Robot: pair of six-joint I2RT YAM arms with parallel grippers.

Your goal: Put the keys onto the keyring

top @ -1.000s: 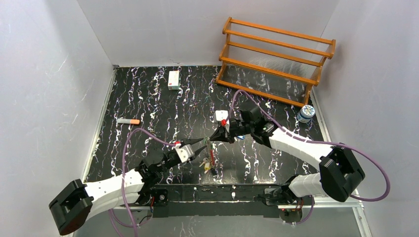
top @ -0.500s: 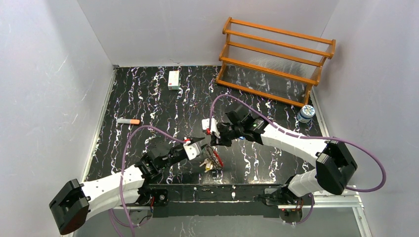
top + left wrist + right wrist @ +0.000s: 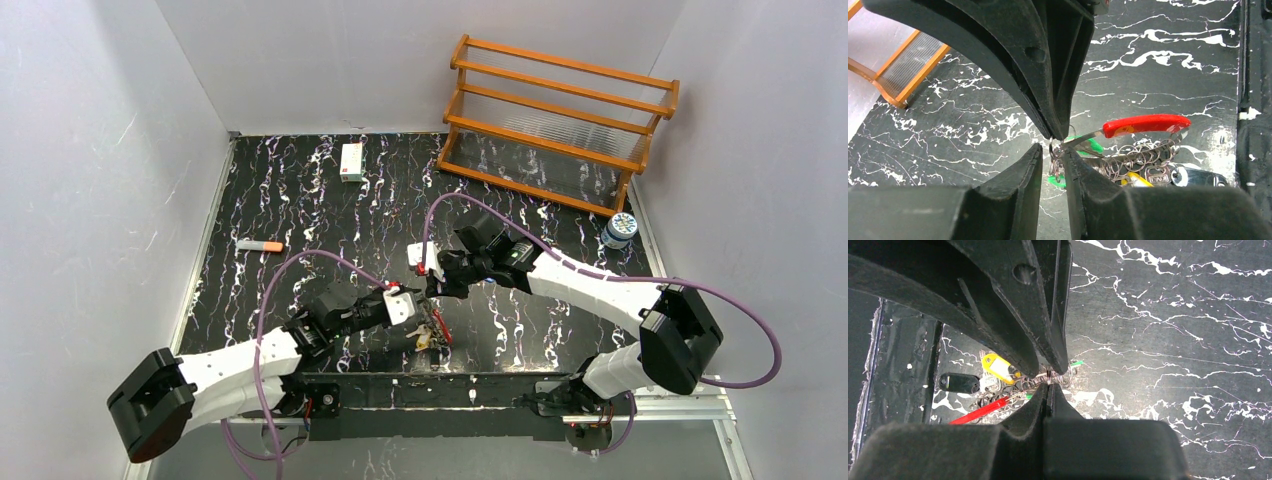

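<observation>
Right pincer: shut tight on the keyring wire, to steady it for threading, I judge.
Left pincer: narrow slit around the green key ring; grip uncertain.
Bunch: hanging above the table, between my arms.

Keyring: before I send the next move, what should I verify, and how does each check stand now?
1. Right gripper pinching the keyring: ok, jaws shut on its metal loop.
2. Left gripper holding anything: cannot tell; jaws narrowly apart with a small ring between them.
3. Green key at the pinch point: ok, its tag sits beside both fingertips.
4. Green key threaded onto the loop: cannot tell, too tangled.
5. Blue key located: not ok, visible in no view.
</observation>
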